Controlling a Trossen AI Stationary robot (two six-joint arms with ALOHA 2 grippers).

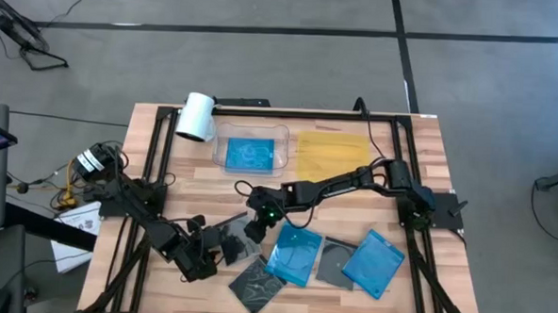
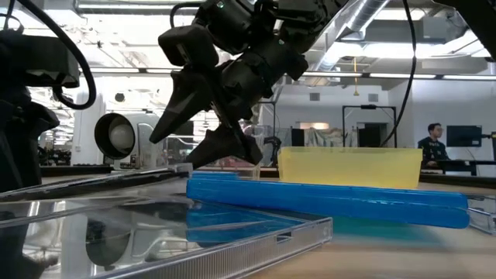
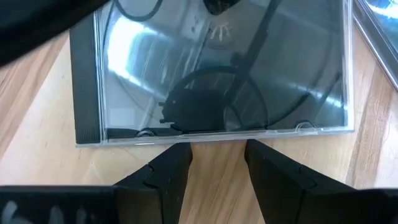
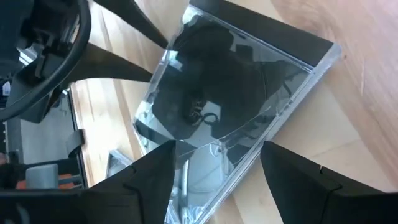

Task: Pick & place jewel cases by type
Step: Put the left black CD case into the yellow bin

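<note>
Wooden slats are making up the desk (image 1: 421,153) in the high view, where a clear tray (image 1: 251,153) is holding one blue jewel case (image 1: 250,155) beside a yellow tray (image 1: 334,151), with a white roll (image 1: 196,116) lying at the desk's far left corner. Two more blue cases (image 1: 294,254) (image 1: 374,264) are lying near the front edge with a grey-clear case (image 1: 334,263) between them, another grey-clear case (image 1: 256,282) sitting further front. The left gripper (image 1: 220,250) is reaching in from the left and the right gripper (image 1: 257,226) is hanging just beside it, both over a third grey-clear case (image 1: 229,236).

Low down, the right gripper (image 2: 203,130) is hovering with its fingers spread above a blue case (image 2: 325,198), the yellow tray (image 2: 350,167) standing behind and a clear case (image 2: 155,225) filling the foreground. A person (image 2: 434,143) is sitting far back in the room.

From the left wrist, the left gripper (image 3: 216,167) is standing partly open just short of the edge of the grey-clear case (image 3: 211,68), holding nothing.

From the right wrist, the right gripper (image 4: 217,180) is partly open over the same case (image 4: 230,99), gripping nothing.

No readable writing is showing on any case.
</note>
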